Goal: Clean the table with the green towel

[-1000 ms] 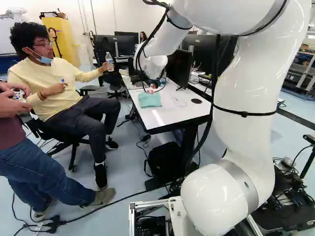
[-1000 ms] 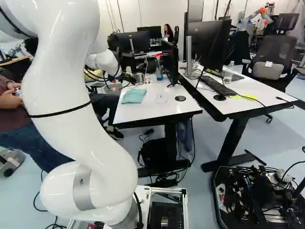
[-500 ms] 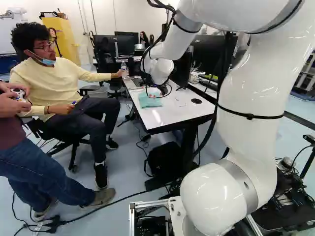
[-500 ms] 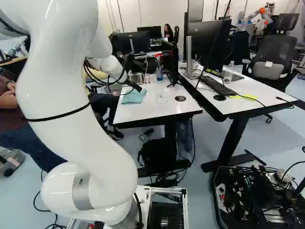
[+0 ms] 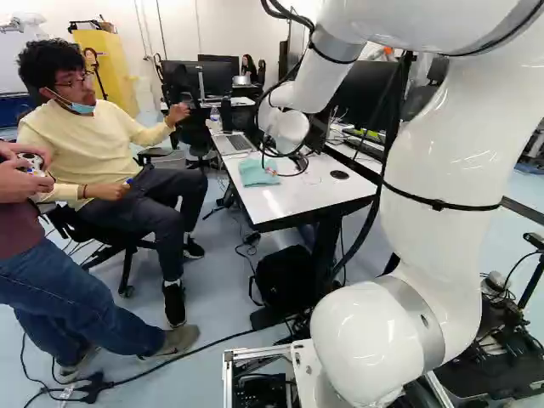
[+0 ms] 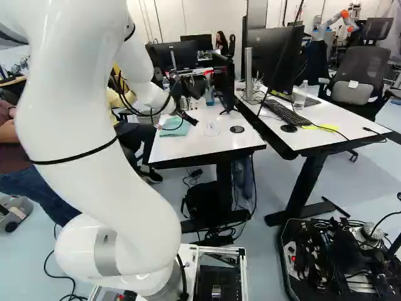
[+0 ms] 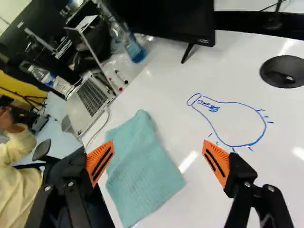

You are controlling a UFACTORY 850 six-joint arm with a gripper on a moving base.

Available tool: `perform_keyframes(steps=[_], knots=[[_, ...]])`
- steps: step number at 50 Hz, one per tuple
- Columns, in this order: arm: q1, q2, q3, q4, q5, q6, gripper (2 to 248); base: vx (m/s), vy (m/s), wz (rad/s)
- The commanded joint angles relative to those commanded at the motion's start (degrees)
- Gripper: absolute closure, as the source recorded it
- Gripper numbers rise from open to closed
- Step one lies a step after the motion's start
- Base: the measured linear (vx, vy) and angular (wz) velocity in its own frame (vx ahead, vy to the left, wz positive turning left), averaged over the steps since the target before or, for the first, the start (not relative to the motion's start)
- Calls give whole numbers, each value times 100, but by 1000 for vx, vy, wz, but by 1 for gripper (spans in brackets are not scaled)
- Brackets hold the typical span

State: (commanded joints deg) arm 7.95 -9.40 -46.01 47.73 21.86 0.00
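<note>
The gripper [image 7: 158,144] was wide open and empty, and the green towel [image 7: 140,173] lay on the white counter [image 7: 237,61] toward eight o'clock, with the laptop [image 7: 90,102] at ten, so going eight's way looked right.

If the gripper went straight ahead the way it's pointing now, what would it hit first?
Probably the green towel near its edge, or the white tabletop right beside it; exact depth is unclear.
</note>
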Motion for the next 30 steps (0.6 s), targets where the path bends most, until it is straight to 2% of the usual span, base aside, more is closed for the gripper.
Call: perform_keyframes(steps=[30], knots=[[-357,262,676,1566,1306,0,3,0,0,0]])
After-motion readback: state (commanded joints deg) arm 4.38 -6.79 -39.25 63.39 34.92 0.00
